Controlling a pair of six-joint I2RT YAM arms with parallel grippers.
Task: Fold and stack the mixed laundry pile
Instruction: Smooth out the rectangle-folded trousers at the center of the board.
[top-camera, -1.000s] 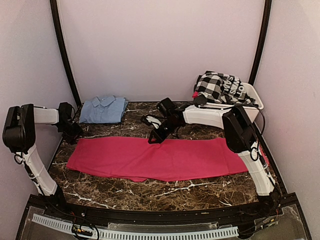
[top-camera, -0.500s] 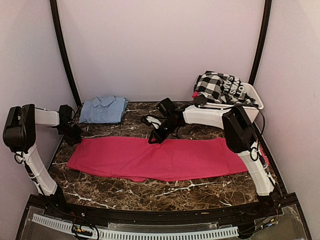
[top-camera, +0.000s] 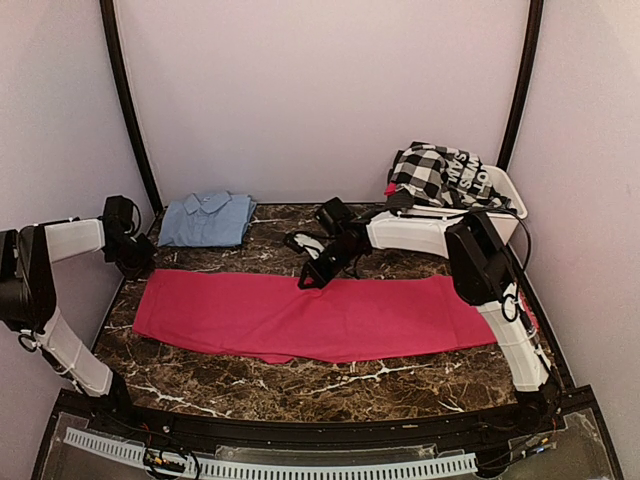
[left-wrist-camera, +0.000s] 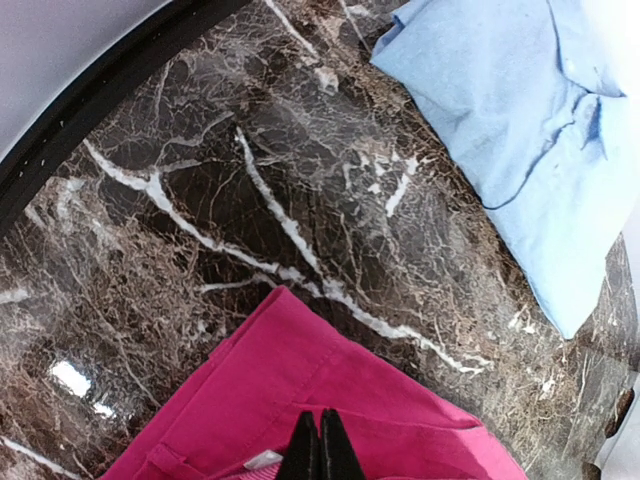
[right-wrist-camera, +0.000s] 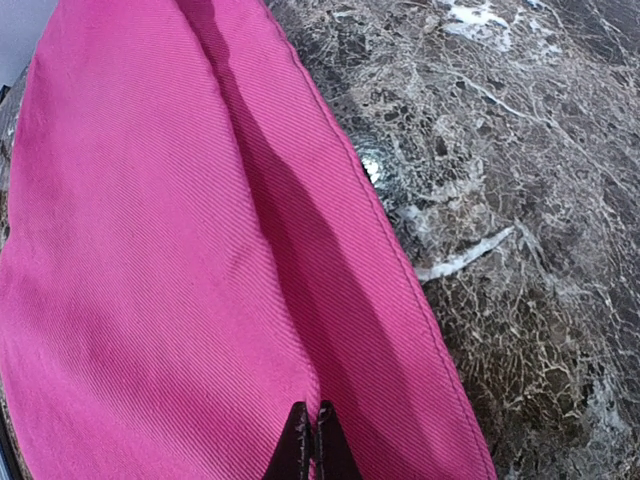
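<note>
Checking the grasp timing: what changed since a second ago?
The left hand closed on the far-left corner of the magenta-pink cloth, and its arm swung outward, leftward. The right hand kept pinching the cloth's far edge; the light-blue folded shirt stayed put.

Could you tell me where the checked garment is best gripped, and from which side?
Probably its crumpled top, coming straight down. The checked garment lies heaped in the tub, bulging above the rim, so raised folds offer themselves there, while the tub's walls block a sideways approach. The right claw is the nearer one.
</note>
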